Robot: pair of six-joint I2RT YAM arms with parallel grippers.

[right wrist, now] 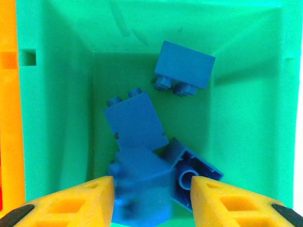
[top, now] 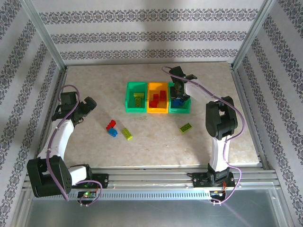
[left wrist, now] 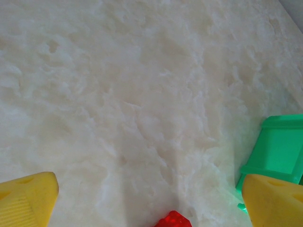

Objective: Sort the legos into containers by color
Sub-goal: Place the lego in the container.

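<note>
Blue legos [right wrist: 137, 125] studded, heaped in right green bin [right wrist: 246, 56]; right hand [right wrist: 151, 189] parted over blurred one; left hand [left wrist: 150, 191] spread.

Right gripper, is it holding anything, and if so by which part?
It cannot be told: a blurred blue brick sits between the fingers of the right gripper over the green bin; whether they pinch its sides is unclear.

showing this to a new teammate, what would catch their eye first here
The right gripper hangs open over the right green bin, where blue bricks lie piled, one blurred between its fingers. Nearer the arms, a red brick, a blue brick and two yellow-green bricks lie loose on the table.
</note>
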